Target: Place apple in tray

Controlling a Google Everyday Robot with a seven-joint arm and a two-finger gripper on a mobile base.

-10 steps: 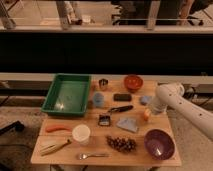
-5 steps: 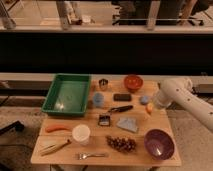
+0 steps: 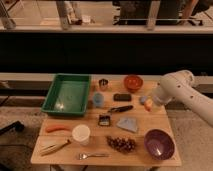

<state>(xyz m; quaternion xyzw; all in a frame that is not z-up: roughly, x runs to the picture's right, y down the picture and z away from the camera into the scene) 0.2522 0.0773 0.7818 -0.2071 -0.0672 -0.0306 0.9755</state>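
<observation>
The apple (image 3: 148, 105) is a small yellow-orange fruit at the right side of the wooden table (image 3: 100, 160), right of a blue-grey thing (image 3: 143, 99). My gripper (image 3: 151, 101) is at the end of the white arm (image 3: 176, 90), which reaches in from the right; it is right at the apple and partly hidden by the arm. The apple is held in my gripper, off the table. The green tray (image 3: 50, 100) stands at the back left of the table, far from the gripper, with nothing in it.
Between the apple and the tray lie a black block (image 3: 122, 97), a blue cup (image 3: 98, 99), a metal cup (image 3: 103, 83) and a black-handled tool (image 3: 120, 108). An orange-red bowl (image 3: 133, 82) is behind, a purple bowl (image 3: 159, 143) in front right, a carrot (image 3: 57, 128) and a white cup (image 3: 81, 134) in front left.
The white arm has moved up. The apple sits slightly higher in the picture than a second ago.
</observation>
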